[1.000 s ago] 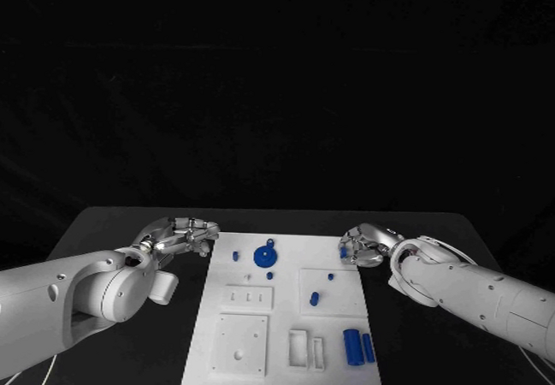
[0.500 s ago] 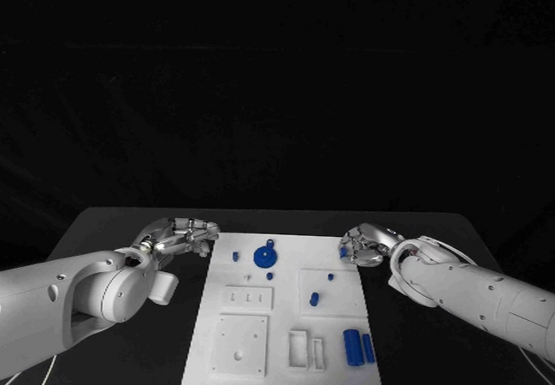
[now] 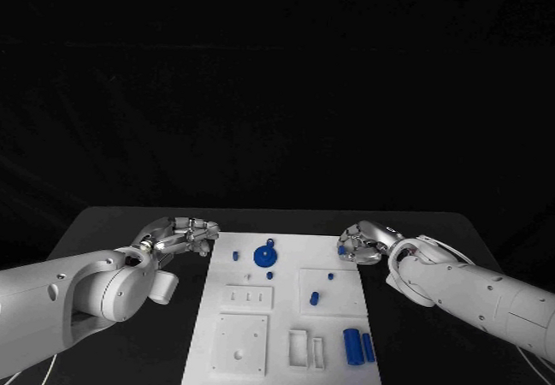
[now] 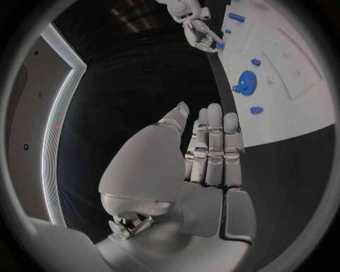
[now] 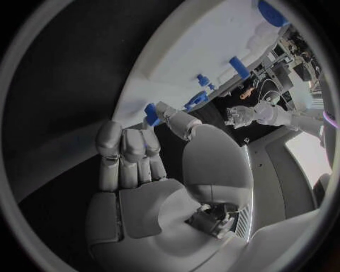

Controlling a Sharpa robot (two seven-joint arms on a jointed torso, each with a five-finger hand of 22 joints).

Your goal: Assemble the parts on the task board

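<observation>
At the board's [image 3: 284,330] near edge, toward its right corner, two blue cylinders [image 3: 352,346] lie side by side, the thicker one on the left, just beside a pair of white slotted blocks [image 3: 306,349]. A square white plate [image 3: 242,344] sits at the near left. Farther up the middle, a small white plate [image 3: 247,297] lies left of a larger one [image 3: 332,292] that carries two small blue pegs [image 3: 314,298]. Beyond these, a blue gear [image 3: 263,258] sits near the board's far edge, with a small blue peg [image 3: 237,256] to its left and another peg just nearer than the gear.

The left hand [image 3: 180,236] rests over the desk [image 3: 103,228] just off the board's far left corner; in the left wrist view its fingers [image 4: 216,141] lie straight and close together, the thumb a little apart, holding nothing. The right hand [image 3: 363,244] is at the board's far right corner. In the right wrist view its thumb and a finger pinch a small blue part [image 5: 151,113] while the other fingers [image 5: 124,150] are bent and together.
</observation>
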